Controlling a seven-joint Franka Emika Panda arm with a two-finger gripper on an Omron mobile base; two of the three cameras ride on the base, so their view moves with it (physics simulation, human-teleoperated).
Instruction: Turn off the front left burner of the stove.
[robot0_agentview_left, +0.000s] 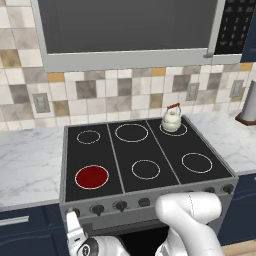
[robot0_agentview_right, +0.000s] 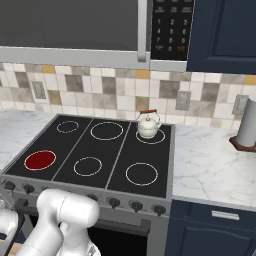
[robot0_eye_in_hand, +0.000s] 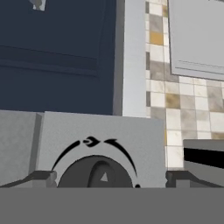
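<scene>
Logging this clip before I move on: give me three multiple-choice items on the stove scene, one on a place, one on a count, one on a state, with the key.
1. Where does the kettle stand?
A. back right zone
B. front left zone
C. marble counter

2. How many white-ringed zones does the stove have?
A. four
B. six
C. eight

3. What state is the front left burner in?
A. plain black
B. glowing red
C. covered by a pot

Key:
1 A: the kettle sits on the far right ring, near the tiled wall.
2 B: the stove shows two rows of three rings.
3 B: the front left burner has a red disc, so it is not yet off; the gripper is low at the knob panel's left end.
</scene>
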